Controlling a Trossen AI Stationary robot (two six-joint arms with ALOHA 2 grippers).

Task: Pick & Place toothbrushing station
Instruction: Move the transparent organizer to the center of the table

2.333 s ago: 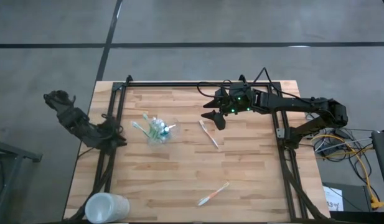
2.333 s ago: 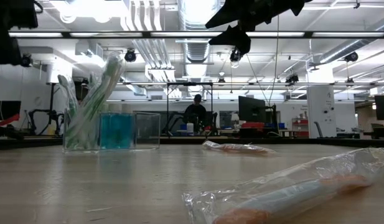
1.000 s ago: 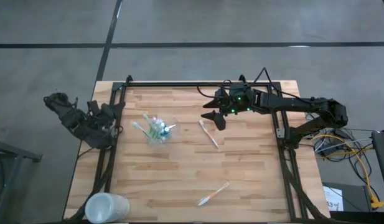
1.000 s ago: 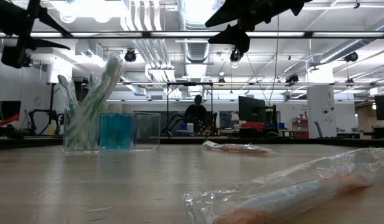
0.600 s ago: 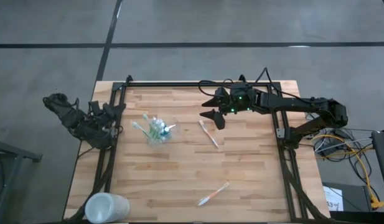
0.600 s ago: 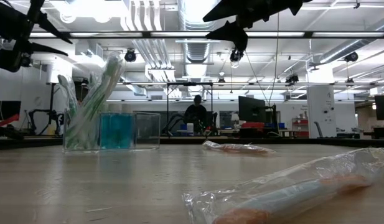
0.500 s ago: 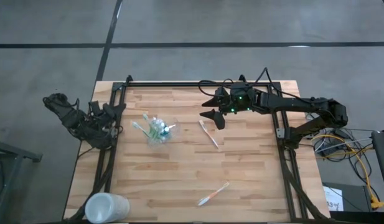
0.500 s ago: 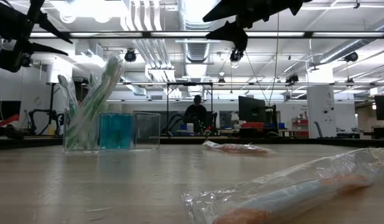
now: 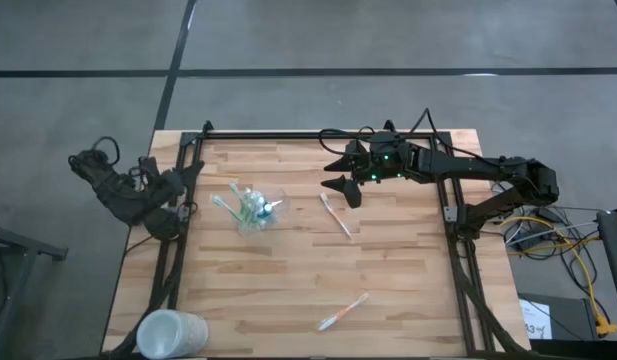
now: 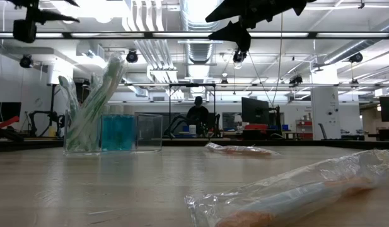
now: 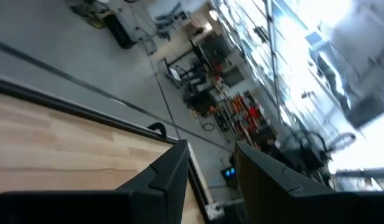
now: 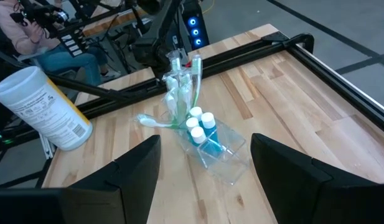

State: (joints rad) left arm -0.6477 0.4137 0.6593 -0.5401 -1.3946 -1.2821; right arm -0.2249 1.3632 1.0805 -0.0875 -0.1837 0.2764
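Observation:
The toothbrushing station (image 9: 253, 208) is a small see-through holder standing on the wooden table left of centre, with green and white toothbrushes and white-capped blue tubes in it (image 12: 201, 134); in the low view it stands upright on its base (image 10: 112, 132). My left gripper (image 11: 210, 180) is open and empty, raised at the table's left edge (image 9: 186, 180), pointing level over the frame rail. My right gripper (image 9: 338, 177) hovers open and empty, high above the table's far middle, to the right of the station (image 12: 207, 186).
One wrapped toothbrush (image 9: 336, 215) lies right of the station, another (image 9: 343, 312) near the front edge. A frosted white cup (image 9: 171, 335) sits at the near left corner. Black frame rails (image 9: 178, 250) run along the table's sides. A person (image 12: 23, 28) sits beyond the table.
My left gripper has risen at the table's left edge and rolled about its own pointing line; in the low view it has climbed to the picture's top. It has stayed open. My right gripper and the station have kept still.

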